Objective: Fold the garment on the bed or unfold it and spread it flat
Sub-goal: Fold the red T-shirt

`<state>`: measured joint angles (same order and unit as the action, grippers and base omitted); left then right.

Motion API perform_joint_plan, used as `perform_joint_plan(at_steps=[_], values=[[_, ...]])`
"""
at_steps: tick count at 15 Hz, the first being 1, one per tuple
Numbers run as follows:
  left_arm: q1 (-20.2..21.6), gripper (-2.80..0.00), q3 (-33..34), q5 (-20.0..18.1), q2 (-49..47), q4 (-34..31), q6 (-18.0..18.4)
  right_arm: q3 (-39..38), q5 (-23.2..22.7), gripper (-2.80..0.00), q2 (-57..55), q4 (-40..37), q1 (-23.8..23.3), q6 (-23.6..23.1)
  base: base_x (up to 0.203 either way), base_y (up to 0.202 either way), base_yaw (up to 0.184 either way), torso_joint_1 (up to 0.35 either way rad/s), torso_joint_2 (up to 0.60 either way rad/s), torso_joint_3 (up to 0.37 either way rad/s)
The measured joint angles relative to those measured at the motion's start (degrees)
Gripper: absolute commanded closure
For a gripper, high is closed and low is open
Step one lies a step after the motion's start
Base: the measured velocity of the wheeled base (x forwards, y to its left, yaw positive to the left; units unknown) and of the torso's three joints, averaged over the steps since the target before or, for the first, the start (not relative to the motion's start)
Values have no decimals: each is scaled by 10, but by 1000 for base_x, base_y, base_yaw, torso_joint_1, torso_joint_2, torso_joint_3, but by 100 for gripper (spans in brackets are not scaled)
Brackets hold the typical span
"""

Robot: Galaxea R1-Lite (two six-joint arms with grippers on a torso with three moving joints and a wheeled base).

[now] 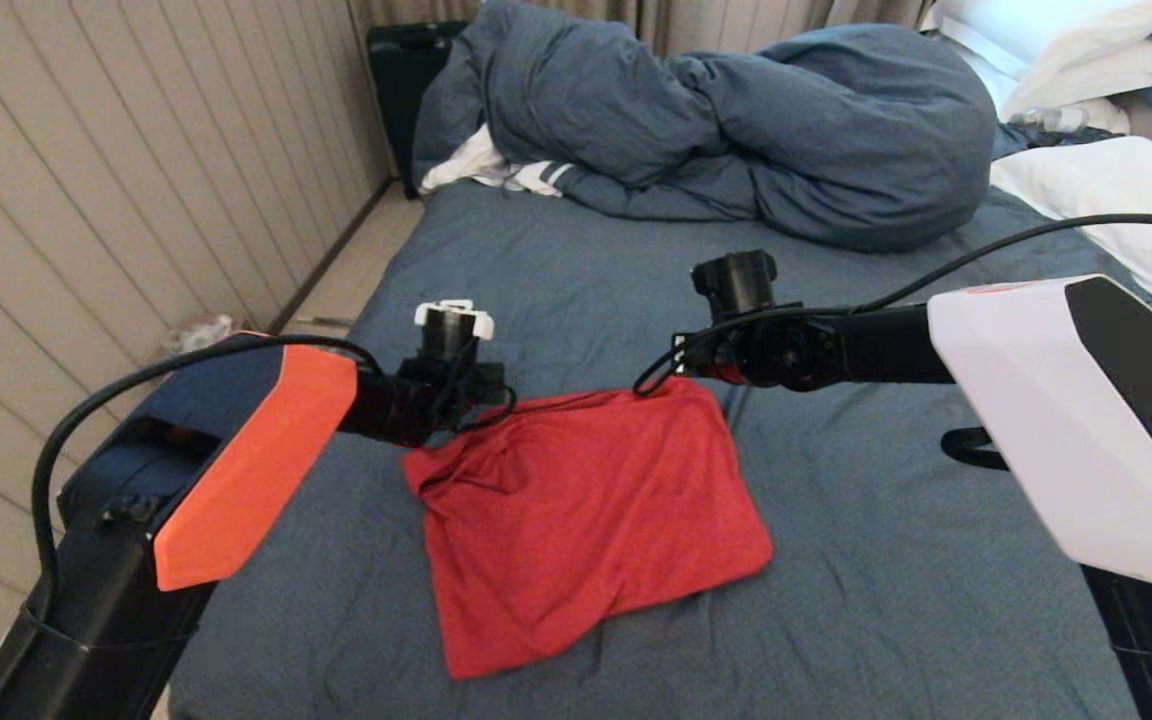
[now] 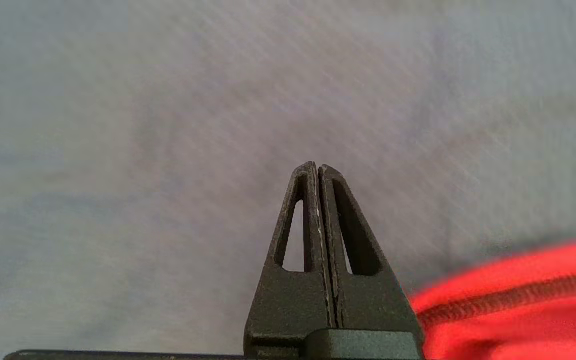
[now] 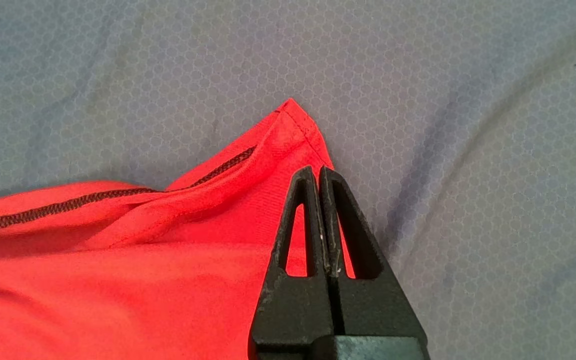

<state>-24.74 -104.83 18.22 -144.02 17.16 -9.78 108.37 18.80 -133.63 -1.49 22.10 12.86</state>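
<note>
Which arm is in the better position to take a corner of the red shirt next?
The right gripper: its shut fingertips sit over a corner of the red shirt. The left gripper, also shut, is above bare sheet.

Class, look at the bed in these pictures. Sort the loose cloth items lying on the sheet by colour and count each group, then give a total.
Red: 1, the T-shirt, folded, between the left gripper and the right gripper.
Blue-grey: 1, the bunched duvet.
White: 3, the striped cloth by the duvet, and two pillows; more may be hidden.
Total: 5.
</note>
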Motion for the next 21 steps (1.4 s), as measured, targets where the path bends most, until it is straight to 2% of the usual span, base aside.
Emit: perform_joint_plan(at_steps=[3,5,9,12,17,21], values=[[4,0,56,-4,47,0,-11,0,0,0,0,0,0,0,0,0,0,0,0,0],[-2,0,145,-11,97,4,-20,-2,2,0,1,0,2,0,0,0,0,0,0,0],[-33,0,366,-51,202,35,-25,-4,3,0,3,0,2,0,0,0,0,0,0,0],[-45,0,480,-71,266,64,-29,-2,3,0,1,0,3,0,0,0,0,0,0,0],[-50,0,539,-74,301,108,-30,-3,2,0,-4,0,7,0,0,0,0,0,0,0],[-63,0,568,-103,298,111,-30,-6,3,0,-11,0,12,1,0,0,0,0,0,0]])
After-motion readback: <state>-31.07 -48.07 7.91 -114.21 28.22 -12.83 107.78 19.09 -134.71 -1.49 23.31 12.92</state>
